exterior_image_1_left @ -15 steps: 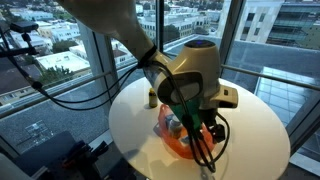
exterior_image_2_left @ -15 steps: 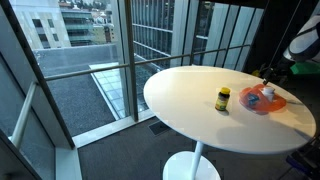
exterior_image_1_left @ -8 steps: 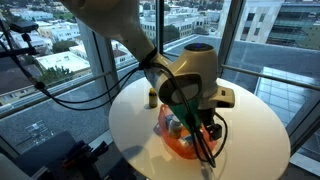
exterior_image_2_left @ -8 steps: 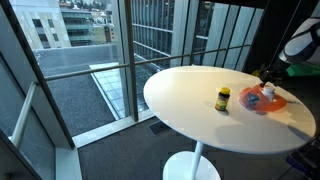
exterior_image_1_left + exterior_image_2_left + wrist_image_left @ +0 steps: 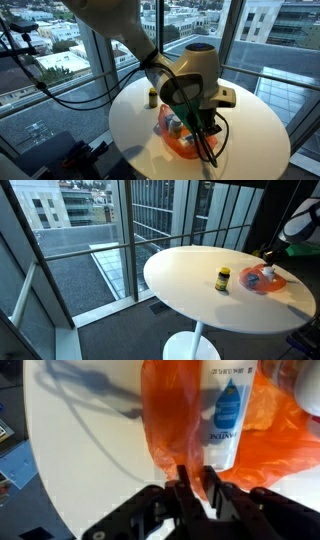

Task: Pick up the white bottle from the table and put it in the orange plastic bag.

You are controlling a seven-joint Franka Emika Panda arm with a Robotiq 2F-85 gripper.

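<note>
Clenches the pincer (image 5: 199, 482) on a fold of the orange plastic bag (image 5: 168, 430) near the edge of the round white surface (image 5: 90, 455), with the white bottle (image 5: 228, 405) lying label-up on that bag, just beyond the pincer.

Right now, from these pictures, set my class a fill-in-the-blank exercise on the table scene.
The plastic bag is ____ in colour.
The label on the white bottle shows a ____ drop.
The top of the table is ____ in shape.
Missing words: orange; blue; round.
</note>
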